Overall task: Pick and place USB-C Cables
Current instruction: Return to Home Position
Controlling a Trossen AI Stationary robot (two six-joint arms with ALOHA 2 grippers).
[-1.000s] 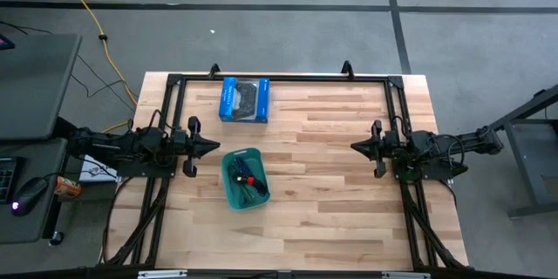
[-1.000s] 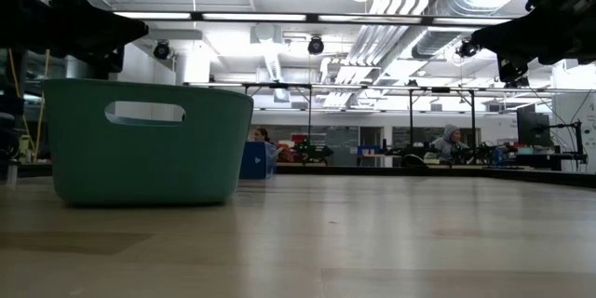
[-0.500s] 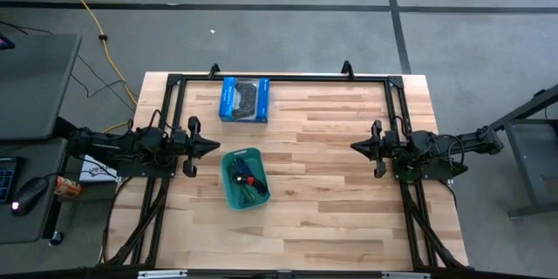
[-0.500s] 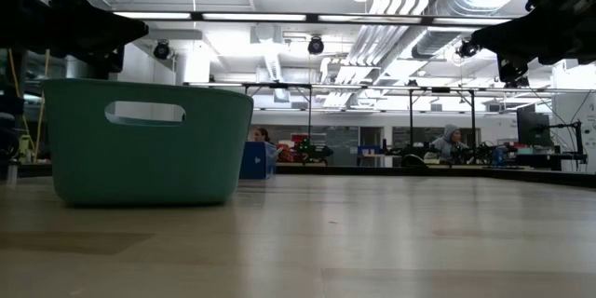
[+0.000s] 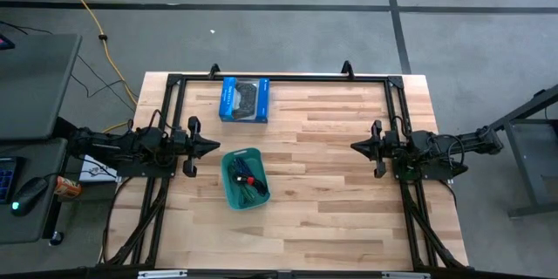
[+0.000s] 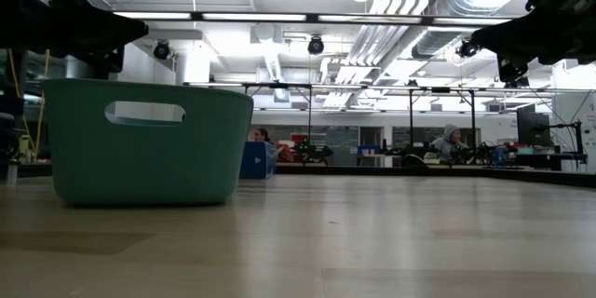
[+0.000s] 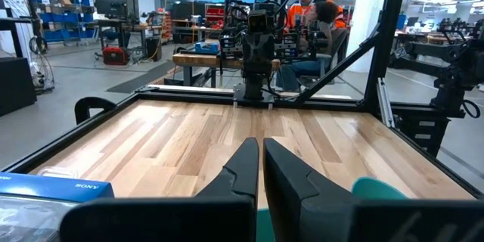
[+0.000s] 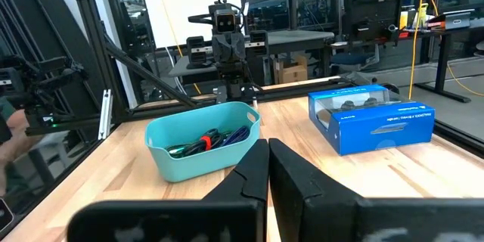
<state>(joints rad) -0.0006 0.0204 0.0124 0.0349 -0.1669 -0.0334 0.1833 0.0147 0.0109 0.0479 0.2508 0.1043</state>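
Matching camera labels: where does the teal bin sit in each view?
High view: teal bin left of table centre, close to the blue box but apart from it.
Low view: bin at far left, large.
Left wrist view: only a sliver of bin rim shows.
Right wrist view: whole bin, ahead across the table.
Shared landmark: the blue box, in the high and both wrist views.

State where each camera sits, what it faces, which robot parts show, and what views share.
High view: overhead, straight down on the table; both arms, left gripper and right gripper pointing inward.
Low view: table height, level past the teal bin; left arm and right arm at top corners.
Left wrist view: faces the right arm; left gripper shut, foreground.
Right wrist view: faces the left arm; right gripper shut, foreground.
Shared: teal bin in all four; USB-C cables in it, high and right wrist.
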